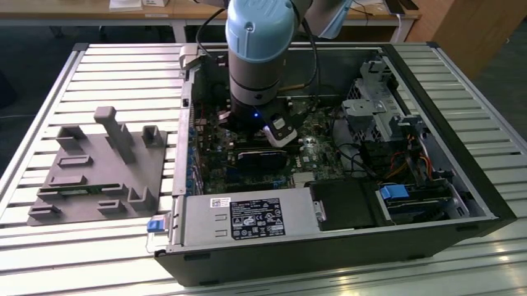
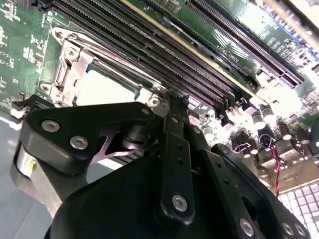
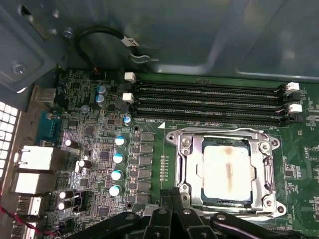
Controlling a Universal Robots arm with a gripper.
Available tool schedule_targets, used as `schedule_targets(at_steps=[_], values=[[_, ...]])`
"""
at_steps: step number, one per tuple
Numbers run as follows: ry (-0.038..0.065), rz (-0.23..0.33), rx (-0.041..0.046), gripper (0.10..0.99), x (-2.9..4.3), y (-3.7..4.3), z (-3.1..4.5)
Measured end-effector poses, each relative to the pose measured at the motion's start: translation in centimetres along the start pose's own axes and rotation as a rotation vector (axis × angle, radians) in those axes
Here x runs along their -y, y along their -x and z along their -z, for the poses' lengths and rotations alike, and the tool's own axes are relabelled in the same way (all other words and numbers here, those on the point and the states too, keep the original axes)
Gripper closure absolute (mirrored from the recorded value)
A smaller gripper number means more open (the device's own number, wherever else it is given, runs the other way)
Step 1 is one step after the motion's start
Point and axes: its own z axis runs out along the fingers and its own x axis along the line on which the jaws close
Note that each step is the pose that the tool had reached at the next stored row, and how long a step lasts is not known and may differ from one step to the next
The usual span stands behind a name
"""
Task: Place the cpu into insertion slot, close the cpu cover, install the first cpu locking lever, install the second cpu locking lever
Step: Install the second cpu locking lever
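The cpu (image 3: 227, 169) lies flat in the insertion slot (image 3: 183, 144), its pale metal face showing a brown smear. The silver cpu cover (image 3: 265, 167) lies down around it. A thin wire locking lever (image 3: 219, 131) runs along the slot's edge nearest the memory slots. My gripper (image 3: 172, 195) is shut, its two black fingertips pressed together just off a corner of the slot. In the second wrist view the cpu (image 2: 102, 90) and cover (image 2: 69, 69) sit just beyond my gripper (image 2: 172, 98). In the exterior view the arm (image 1: 259, 61) reaches down into the open computer case (image 1: 329, 246).
Long black memory slots (image 3: 209, 102) run beside the socket. Capacitors (image 3: 117, 159) and rear port blocks (image 3: 35, 159) stand on its other side. In the exterior view a black block (image 1: 259, 161) sits by the wrist, and a grey fixture plate (image 1: 99, 166) lies at that view's left.
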Motion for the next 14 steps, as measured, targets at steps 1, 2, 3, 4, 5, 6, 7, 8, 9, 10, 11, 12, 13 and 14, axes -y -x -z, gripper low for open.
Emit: schedule_targets(at_steps=[1, 2, 3, 4, 5, 6, 7, 8, 9, 10, 11, 12, 13, 14], values=[[0.000, 0.000, 0.0001, 0.980, -0.05, 0.00, 0.14], [0.000, 0.000, 0.0000, 0.980, -0.10, 0.01, 0.33], [0.000, 0.000, 0.0001, 0.980, -0.15, 0.01, 0.52], [0.000, 0.000, 0.0001, 0.980, -0.21, 0.01, 0.71], [0.000, 0.000, 0.0001, 0.980, -0.25, 0.01, 0.86], [0.000, 0.000, 0.0000, 0.980, -0.28, 0.01, 0.98], [0.000, 0.000, 0.0001, 0.980, -0.31, 0.02, 1.07], [0.000, 0.000, 0.0001, 0.980, -0.34, 0.02, 1.17], [0.000, 0.000, 0.0001, 0.980, -0.37, 0.02, 1.28], [0.000, 0.000, 0.0001, 0.980, -0.40, 0.02, 1.41], [0.000, 0.000, 0.0001, 0.980, -0.45, 0.02, 1.56], [0.000, 0.000, 0.0001, 0.980, -0.49, 0.02, 1.71], [0.000, 0.000, 0.0001, 0.980, -0.53, 0.02, 1.86], [0.001, 0.000, 0.0001, 0.980, -0.57, 0.03, 1.98]])
